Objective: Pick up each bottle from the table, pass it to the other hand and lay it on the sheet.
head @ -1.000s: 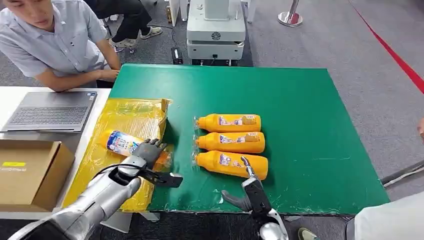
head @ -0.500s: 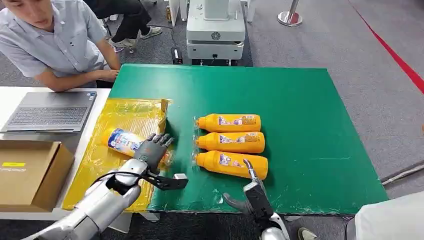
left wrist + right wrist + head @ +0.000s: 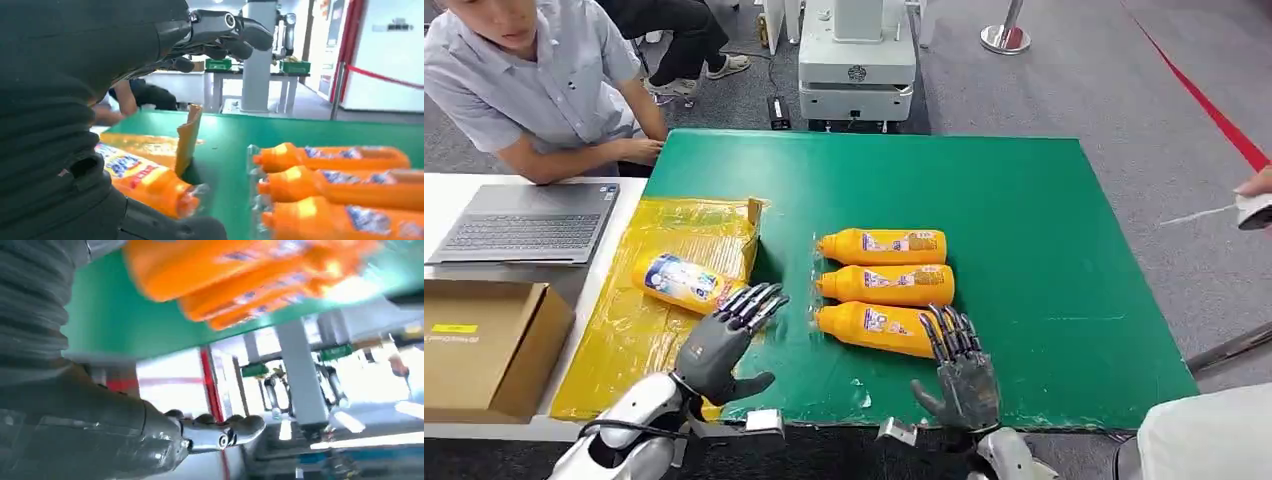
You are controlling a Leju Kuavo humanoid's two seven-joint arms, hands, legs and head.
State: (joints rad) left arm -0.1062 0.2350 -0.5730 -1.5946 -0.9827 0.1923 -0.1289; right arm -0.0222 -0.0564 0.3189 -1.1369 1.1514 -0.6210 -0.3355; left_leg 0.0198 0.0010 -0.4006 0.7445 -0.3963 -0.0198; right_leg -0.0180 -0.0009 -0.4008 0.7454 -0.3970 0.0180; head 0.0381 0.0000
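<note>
Nothing is being held: the left hand and right hand are being kept spread. One bottle is lying on the sheet; three bottles are lying on the table.

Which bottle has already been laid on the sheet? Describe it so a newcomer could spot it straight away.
Find the green table, then the crinkled yellow sheet on its left side. The bottle on the sheet lies there alone, at a slant, just beyond the open left hand. Unlike the three orange bottles in a row on the green, its label is blue and white.
</note>
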